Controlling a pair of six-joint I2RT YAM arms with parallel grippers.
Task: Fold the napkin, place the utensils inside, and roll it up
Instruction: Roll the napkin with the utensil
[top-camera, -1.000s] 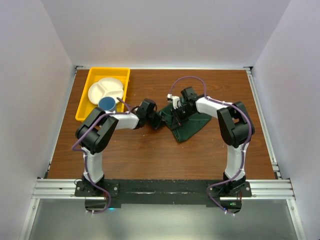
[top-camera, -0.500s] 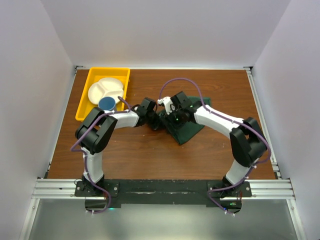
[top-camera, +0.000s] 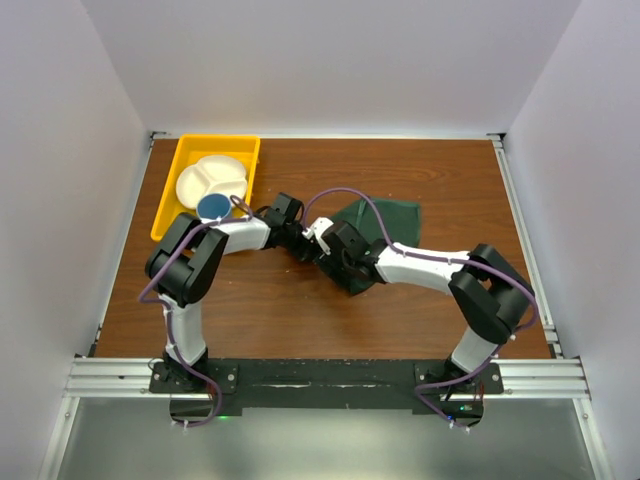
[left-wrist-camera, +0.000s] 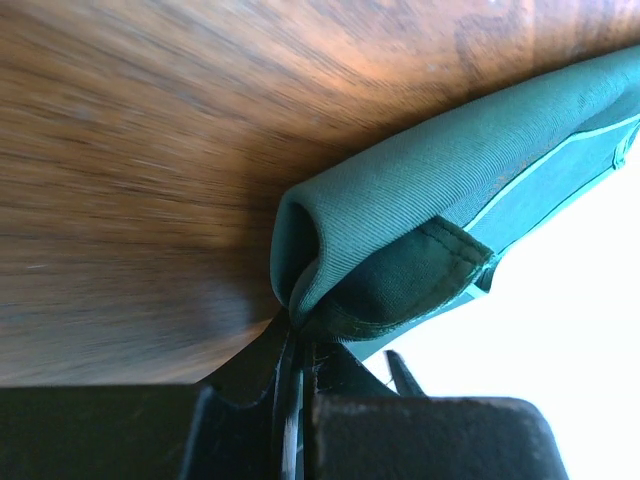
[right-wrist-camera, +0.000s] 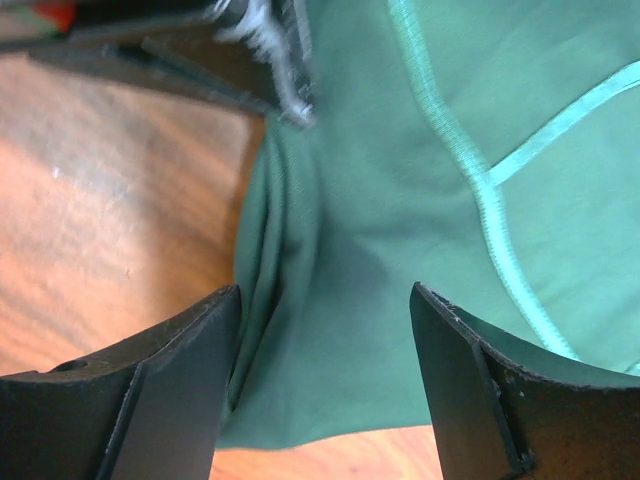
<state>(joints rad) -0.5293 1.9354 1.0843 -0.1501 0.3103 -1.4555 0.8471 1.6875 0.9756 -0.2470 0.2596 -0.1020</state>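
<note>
The dark green napkin (top-camera: 385, 222) lies crumpled on the wooden table, right of centre. My left gripper (top-camera: 303, 243) is shut on a folded edge at its left end; in the left wrist view the cloth (left-wrist-camera: 420, 230) bulges out from the pinched jaws (left-wrist-camera: 296, 335). My right gripper (top-camera: 329, 254) hangs open just above the napkin's left part, its fingers (right-wrist-camera: 180, 375) straddling bare cloth (right-wrist-camera: 400, 200) with nothing between them. The left gripper's tips (right-wrist-camera: 275, 70) show at the top of the right wrist view. The utensils are out of view.
A yellow tray (top-camera: 172, 205) sits at the back left with a white divided plate (top-camera: 212, 178) and a blue cup (top-camera: 212, 207) in it. Both arms meet close together at the table's middle. White walls close in three sides.
My right gripper has opened, letting go of the cloth, and turned almost in place over the napkin. The left gripper has kept its hold and shifted slightly left.
</note>
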